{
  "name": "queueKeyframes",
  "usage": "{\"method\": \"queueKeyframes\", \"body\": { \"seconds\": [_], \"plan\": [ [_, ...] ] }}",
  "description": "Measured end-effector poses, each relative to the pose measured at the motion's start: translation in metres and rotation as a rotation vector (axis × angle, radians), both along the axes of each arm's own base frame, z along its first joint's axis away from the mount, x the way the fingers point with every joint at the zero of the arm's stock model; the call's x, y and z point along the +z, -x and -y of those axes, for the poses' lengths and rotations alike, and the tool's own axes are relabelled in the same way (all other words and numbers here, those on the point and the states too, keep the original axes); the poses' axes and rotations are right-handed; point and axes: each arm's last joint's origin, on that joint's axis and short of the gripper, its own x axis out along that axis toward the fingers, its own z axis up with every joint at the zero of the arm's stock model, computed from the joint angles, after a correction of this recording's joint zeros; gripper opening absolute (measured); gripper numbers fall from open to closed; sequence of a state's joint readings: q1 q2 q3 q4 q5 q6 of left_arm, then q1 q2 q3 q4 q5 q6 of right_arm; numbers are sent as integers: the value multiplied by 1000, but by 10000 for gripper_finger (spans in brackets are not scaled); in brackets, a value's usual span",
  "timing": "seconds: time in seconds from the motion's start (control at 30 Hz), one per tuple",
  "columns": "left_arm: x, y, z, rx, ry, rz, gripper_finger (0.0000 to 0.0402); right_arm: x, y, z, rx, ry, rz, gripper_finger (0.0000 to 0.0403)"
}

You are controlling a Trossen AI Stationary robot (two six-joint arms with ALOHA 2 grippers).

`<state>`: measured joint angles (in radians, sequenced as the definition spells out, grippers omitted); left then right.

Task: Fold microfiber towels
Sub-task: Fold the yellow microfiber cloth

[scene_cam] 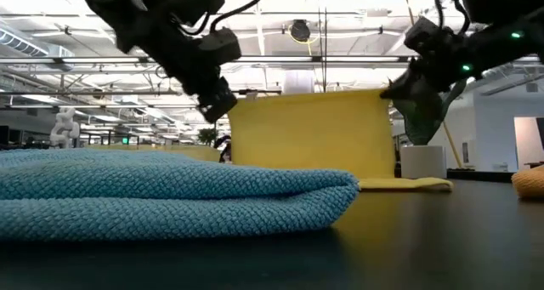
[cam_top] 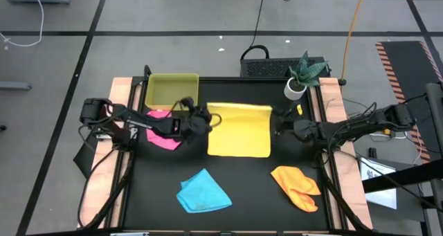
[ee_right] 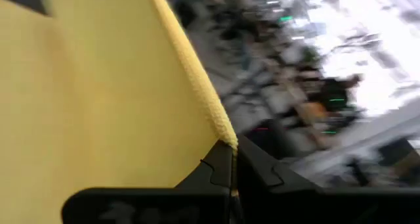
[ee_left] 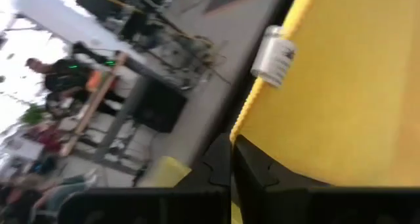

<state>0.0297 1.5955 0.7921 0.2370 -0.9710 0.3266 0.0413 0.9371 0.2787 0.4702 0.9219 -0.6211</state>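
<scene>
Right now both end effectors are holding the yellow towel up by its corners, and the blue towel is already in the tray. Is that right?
Not quite. The left end effector and right end effector do hold the yellow towel up by its corners, but the high view shows the blue towel lying on the table, not in the tray.

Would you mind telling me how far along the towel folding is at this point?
None looks finished. In hand: the yellow towel, whose far edge the left claw and right claw pinch at its corners and hold raised, near part on the table. Left: the pink towel, blue towel and orange towel, all lying crumpled.
</scene>
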Motion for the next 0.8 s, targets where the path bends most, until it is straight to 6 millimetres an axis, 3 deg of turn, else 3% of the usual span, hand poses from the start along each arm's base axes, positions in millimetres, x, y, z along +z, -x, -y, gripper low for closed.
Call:
{"method": "queueKeyframes", "body": {
  "seconds": [0.2,0.37,0.57,0.8],
  "plan": [
    [-1,0,-47,-33,87,46,5,2,0,24,4,20,-43,0],
    [-4,3,-61,-27,126,57,8,-14,3,34,41,-74,-134,0],
    [-13,1,-47,-196,207,-57,9,-32,2,27,163,-223,-191,0],
    [-27,5,-5,-297,337,-187,8,-45,5,-2,280,-395,-248,0]
  ]
}}
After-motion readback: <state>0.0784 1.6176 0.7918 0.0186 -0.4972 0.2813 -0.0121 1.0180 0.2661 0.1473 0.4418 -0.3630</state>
